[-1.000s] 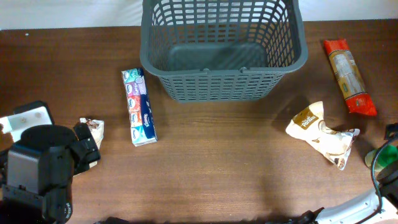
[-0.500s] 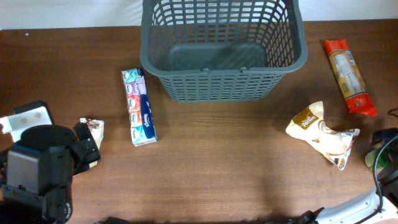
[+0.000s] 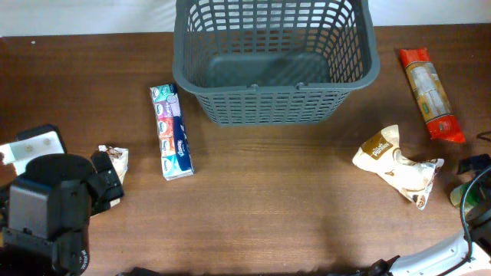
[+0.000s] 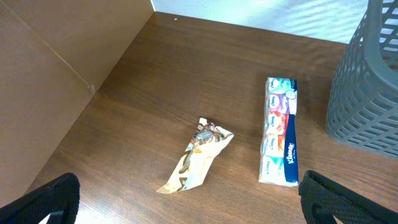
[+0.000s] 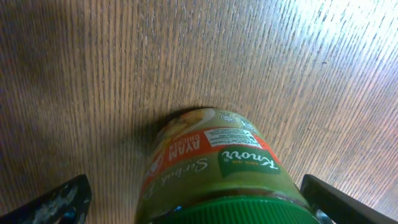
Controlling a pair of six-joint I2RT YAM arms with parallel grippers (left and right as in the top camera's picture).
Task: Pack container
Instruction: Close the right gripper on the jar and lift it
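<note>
Wooden table [image 3: 268,222], grey container [image 3: 276,86] (white backdrop [image 3: 77,15])

A: Middle lane?
B: Bare table [image 3: 268,199] between tissue pack [image 3: 171,132] and beige pouch [image 3: 397,167], right up to the container [image 3: 268,103] wall.
A: Right side?
B: Tight: jar [image 5: 217,168] stands between the wide-apart jaws of the right gripper [image 5: 199,208]; red packet [image 3: 431,93] lies beyond the beige pouch.

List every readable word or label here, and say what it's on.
"Knorr": green logo on the jar.
"AYAM": red band on the jar; the smaller print is blurred.
"Kleenex": on the tissue pack.
Too blurred to read: logo on the tan bag, print on the red packet and the wrapper.
</note>
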